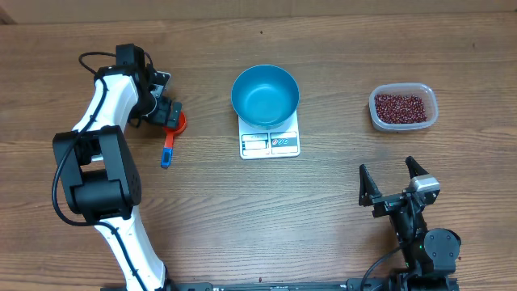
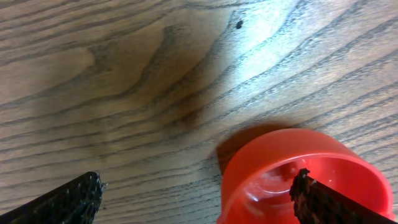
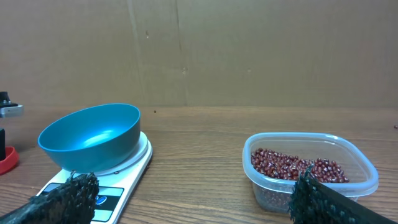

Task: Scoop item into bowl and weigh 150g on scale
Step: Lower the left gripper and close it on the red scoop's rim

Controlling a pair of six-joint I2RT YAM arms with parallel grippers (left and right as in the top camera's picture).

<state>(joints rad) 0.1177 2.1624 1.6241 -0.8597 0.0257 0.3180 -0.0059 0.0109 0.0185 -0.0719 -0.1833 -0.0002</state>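
— At your left tool, what have you got?

— My left tool (image 2: pixel 196 198) stands with its fingers wide apart and nothing gripped. It hangs low over the cup end of the orange-red scoop (image 2: pixel 292 168). One finger is in front of the cup's mouth and the other is over bare table (image 2: pixel 124 74).

— So the step is taking up the scoop?

— I judge so. It lies flat on the wood, not yet lifted.

— How do you do that well?

— If I closed from where I am, I'd pinch the cup's round wall. I think that's a poor hold: it's curved, probably slick, and my finger would block the mouth. I'd rather shift along the handle toward its blue tip and set my fingers square across it. Then I'd sink until the tips nearly meet the table and clamp firmly. A crooked grip would likely let the scoop twist once it digs in.

— And further out?

— The light blue bowl (image 1: pixel 265 97) sits empty on the white scale (image 1: pixel 271 144) at mid-table. The beans (image 1: pixel 400 106) are all in the clear tub (image 1: pixel 433 115), well off to my right. My right tool (image 1: pixel 388 174) waits near that tub with its fingers spread, holding nothing.

— Anything to watch?

— It's a long carry. I'd keep the cup level, or beans will likely spill short of the bowl.
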